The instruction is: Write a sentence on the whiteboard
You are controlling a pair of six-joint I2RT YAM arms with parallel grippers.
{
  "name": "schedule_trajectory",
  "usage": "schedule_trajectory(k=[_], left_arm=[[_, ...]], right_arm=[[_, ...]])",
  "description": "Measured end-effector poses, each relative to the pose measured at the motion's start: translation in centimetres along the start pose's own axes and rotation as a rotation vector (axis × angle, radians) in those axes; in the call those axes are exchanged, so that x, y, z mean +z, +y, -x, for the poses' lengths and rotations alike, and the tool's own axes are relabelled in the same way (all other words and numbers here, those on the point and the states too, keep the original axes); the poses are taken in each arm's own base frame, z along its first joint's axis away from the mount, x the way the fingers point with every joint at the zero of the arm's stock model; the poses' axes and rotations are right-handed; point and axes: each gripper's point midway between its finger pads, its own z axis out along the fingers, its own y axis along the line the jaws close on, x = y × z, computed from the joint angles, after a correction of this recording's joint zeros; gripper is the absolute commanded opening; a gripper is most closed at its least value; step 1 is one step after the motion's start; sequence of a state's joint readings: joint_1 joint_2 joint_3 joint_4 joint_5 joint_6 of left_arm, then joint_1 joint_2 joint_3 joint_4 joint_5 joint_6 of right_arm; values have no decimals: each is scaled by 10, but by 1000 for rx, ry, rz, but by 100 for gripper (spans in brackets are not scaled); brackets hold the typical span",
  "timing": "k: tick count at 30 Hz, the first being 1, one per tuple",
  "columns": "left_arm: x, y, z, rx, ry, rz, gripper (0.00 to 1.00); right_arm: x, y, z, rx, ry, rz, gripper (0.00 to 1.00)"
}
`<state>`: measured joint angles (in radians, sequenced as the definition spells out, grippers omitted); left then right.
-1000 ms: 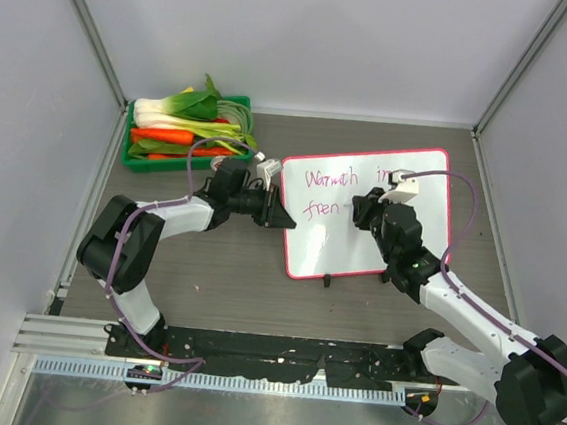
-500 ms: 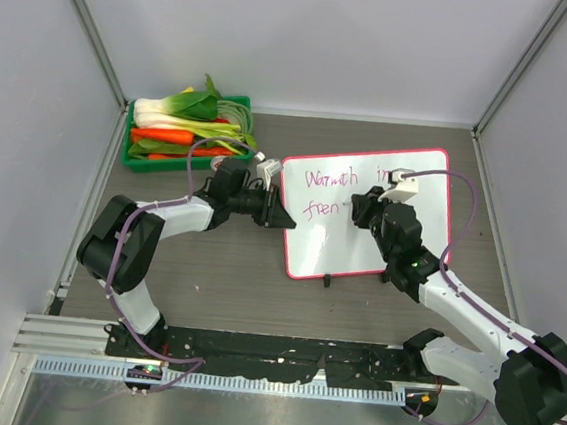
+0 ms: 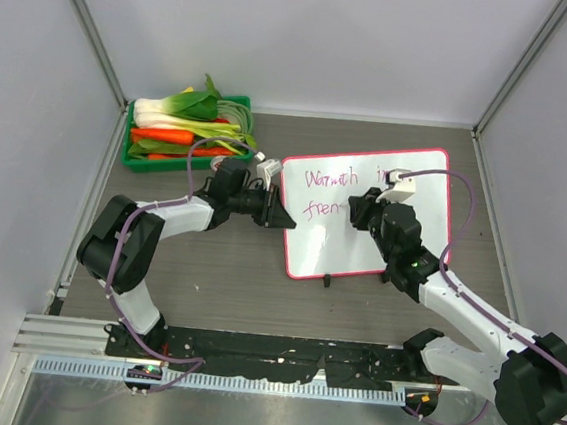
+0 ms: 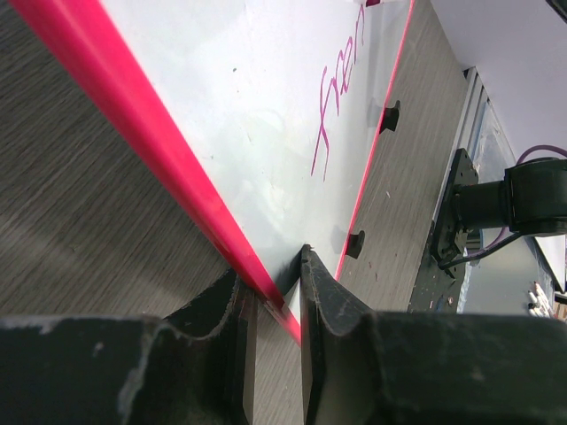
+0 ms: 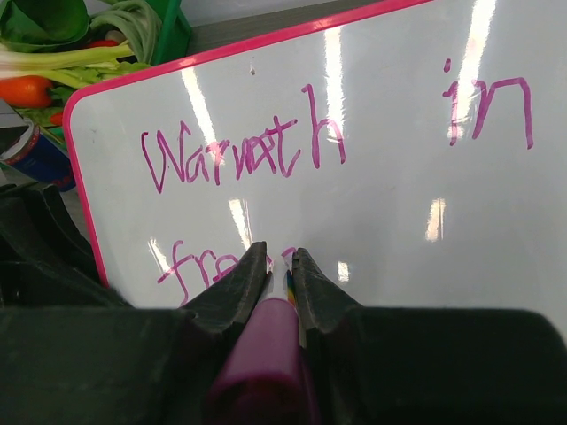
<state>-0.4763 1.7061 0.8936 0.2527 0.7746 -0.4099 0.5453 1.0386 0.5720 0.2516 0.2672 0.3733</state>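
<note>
**Bench (image 3: 228,267), near side:** an open strip runs between the whiteboard (image 3: 360,248) and the black rail (image 3: 280,351). Only the two arms cross it.

**Left of the board:** the left gripper (image 3: 281,218) blocks this approach, its jaws clamped over the board's left frame edge.

**Over the board:** the right gripper (image 3: 361,212) occupies the middle. Its jaws are closed on a marker (image 5: 266,345) at the second line of the sentence (image 5: 239,155). The board's lower left area lies uncovered.

**Far left corner:** a green crate (image 3: 129,142) heaped with vegetables (image 3: 187,123) takes this space, near the left gripper but apart from it.

**Far side:** a bare strip lies between the board and the back wall (image 3: 300,43).
</note>
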Motion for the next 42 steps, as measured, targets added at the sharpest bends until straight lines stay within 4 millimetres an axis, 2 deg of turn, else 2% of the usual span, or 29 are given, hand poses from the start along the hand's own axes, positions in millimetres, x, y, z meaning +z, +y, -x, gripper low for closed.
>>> schedule_trajectory(k=[22,42], left_arm=[[0,0,0,0,1,0,0],[0,0,0,0,1,0,0]], right_arm=[[-8,-6,-9,-9,32,-11,1],[-8,-6,3,-1,-1,-26,1]])
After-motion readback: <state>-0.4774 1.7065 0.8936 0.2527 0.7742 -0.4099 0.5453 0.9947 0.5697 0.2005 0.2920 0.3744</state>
